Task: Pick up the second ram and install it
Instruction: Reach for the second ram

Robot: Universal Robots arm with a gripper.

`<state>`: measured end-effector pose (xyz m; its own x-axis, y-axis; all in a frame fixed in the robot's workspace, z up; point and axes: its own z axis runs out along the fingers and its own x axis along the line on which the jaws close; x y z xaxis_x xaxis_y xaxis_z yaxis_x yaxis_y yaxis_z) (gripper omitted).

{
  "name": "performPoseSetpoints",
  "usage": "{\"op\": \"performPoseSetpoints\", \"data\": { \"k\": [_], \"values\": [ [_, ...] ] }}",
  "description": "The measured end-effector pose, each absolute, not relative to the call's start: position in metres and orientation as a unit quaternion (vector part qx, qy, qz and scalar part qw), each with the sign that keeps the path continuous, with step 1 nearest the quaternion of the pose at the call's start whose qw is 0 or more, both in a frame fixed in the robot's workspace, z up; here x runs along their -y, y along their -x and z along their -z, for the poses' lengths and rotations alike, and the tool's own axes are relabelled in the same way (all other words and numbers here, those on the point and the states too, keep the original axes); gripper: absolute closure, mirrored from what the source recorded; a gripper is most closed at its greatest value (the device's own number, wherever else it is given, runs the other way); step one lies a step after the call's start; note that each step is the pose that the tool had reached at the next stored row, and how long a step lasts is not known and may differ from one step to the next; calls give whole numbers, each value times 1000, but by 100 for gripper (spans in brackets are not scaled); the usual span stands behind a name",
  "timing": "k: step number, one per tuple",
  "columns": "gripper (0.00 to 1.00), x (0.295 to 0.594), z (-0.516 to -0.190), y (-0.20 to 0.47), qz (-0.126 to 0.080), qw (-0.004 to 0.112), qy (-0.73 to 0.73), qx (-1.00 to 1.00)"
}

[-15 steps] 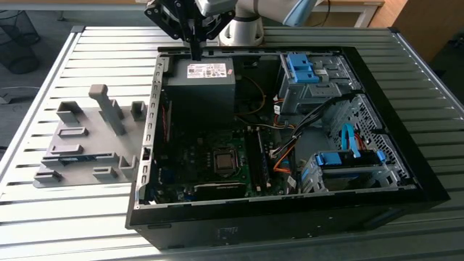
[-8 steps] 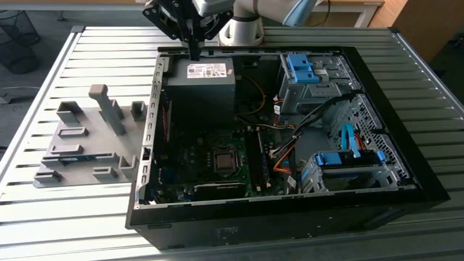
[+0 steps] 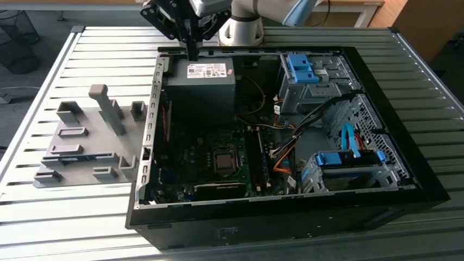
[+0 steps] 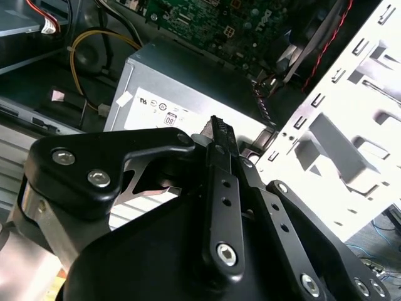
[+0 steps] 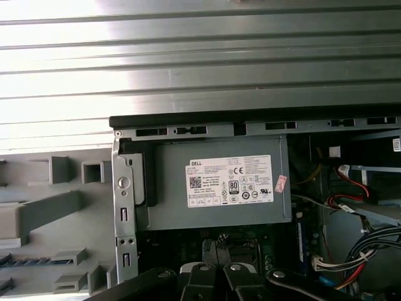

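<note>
gripper: my black two-finger gripper (image 3: pixel 193 56) hangs just above the grey metal power-supply box (image 3: pixel 199 87) with the white label, jaws pinched together, nothing in 'em | ram: thin blue circuit-board stick (image 3: pixel 76 158) lies in the grey plastic holder tray (image 3: pixel 87 122), well apart from that box, toward the exterior view's left

**Second ram (image 3: pixel 75 158) sits in grey holder (image 3: pixel 94 126)**

Thin blue strip, seen edge-on, seated in a low slot of the holder, on the exterior view's left. Lies level, lengthwise. Not yet picked up. First wrist view: blue edge (image 5: pixel 22 259) w/ small dark notches along it.
</note>
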<state>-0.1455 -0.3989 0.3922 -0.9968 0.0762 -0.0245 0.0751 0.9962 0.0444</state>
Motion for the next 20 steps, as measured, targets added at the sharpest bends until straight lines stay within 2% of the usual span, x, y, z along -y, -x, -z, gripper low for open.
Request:
{"op": "performPoseSetpoints", "data": {
  "k": [20],
  "values": [
    [89,399,-392,153,-22,13,-38,-999]
  ]
}}
